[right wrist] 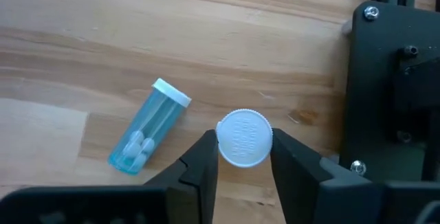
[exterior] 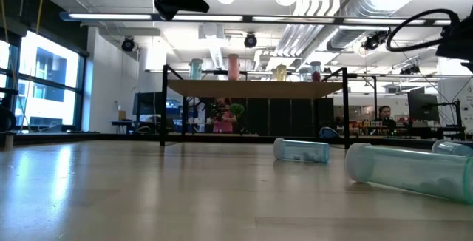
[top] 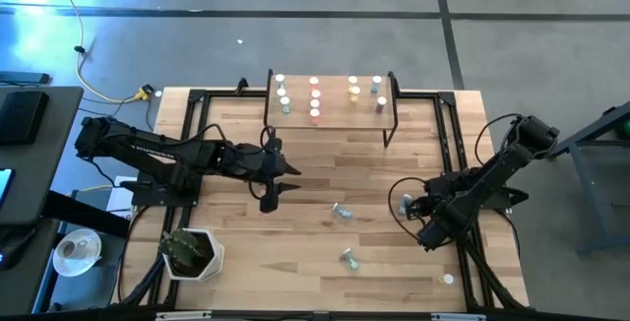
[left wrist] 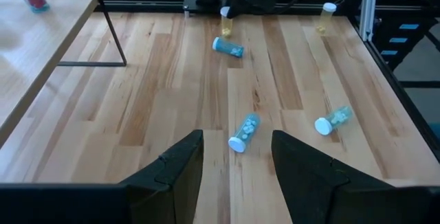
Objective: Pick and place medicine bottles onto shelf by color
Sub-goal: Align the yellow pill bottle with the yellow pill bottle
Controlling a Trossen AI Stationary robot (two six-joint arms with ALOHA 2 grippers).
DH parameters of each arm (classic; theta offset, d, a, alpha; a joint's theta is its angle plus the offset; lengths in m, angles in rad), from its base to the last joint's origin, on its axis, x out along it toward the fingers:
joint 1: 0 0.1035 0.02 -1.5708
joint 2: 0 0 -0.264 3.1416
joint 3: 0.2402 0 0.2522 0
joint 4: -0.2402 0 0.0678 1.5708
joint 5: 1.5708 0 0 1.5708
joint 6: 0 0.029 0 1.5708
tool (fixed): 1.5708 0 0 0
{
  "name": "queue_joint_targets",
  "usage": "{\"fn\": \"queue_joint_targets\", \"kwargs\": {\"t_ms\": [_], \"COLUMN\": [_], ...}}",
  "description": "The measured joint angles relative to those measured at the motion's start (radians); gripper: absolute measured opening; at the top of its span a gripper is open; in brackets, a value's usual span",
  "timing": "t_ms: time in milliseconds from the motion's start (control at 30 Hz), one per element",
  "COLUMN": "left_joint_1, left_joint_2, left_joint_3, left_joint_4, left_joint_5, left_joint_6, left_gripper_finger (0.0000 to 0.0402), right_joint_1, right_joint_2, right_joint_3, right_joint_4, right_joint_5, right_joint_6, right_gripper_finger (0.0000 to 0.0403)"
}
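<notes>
High view, left to right. A white hexagonal planter [top: 192, 254] with a dark plant sat at the near left corner of the light butcher-block table [top: 236, 262]. The left gripper [top: 279, 185] hovered above the table's middle left, its jaws partly parted and holding nothing, as the left wrist view confirmed [left wrist: 237, 157]. At the far edge stood the small light-wood shelf on thin black legs [top: 331, 114], bearing white-capped medicine bottles in four rows: greenish [top: 283, 94], pink-red [top: 315, 99], yellow [top: 353, 88] and grey-blue [top: 379, 93]. Two clear teal bottles lay on their sides on the open table, one nearer the centre [top: 342, 211] and one nearer the front [top: 347, 257]. A further white cap [top: 448, 280] showed near the front right corner.

The right gripper [top: 406, 204] was low over the table's right side. In the right wrist view its jaws [right wrist: 244, 157] stood narrow on either side of the round white ribbed cap [right wrist: 245, 137] of an upright bottle; whether they pressed it firmly cannot be told. Another teal bottle [right wrist: 148, 137] lay just beside.

Handling, as a judgement: the bottles appeared light, rigid plastic, smooth-walled and prone to roll when lying down. The ribbed cap offered the surest hold on an upright bottle; a fallen one would be taken across its body.

Raised lettering ringed the cap but could not be read. No other labels were legible.
</notes>
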Motion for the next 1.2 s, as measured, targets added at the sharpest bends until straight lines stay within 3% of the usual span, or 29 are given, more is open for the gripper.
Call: {"fn": "queue_joint_targets", "kwargs": {"t_ms": [267,633,967,1200], "left_joint_1": [0.001,0.043,0.175,0.259], "left_joint_2": [0.0,-0.035,-0.098,-0.102], "left_joint_3": [0.0,-0.001,0.0,0.0], "left_joint_4": [0.0,-0.028,-0.023,-0.023], "left_joint_5": [-0.007,-0.009,-0.008,-0.008], "left_joint_6": [0.0,0.037,0.1,0.163], "left_gripper_finger": [0.0161,0.0161,0.0161,0.0161], "right_joint_1": [0.0,-0.035,-0.258,-0.465], "right_joint_2": [0.0,-0.001,-0.001,-0.001], "right_joint_3": [0.073,0.25,0.411,0.535], "right_joint_4": [-0.037,-0.026,-0.02,0.021], "right_joint_5": [0.017,0.233,0.349,0.345], "right_joint_6": [-0.037,-0.221,-0.612,-0.956], "right_gripper_finger": [0.0104,0.0105,0.0105,0.0105]}}
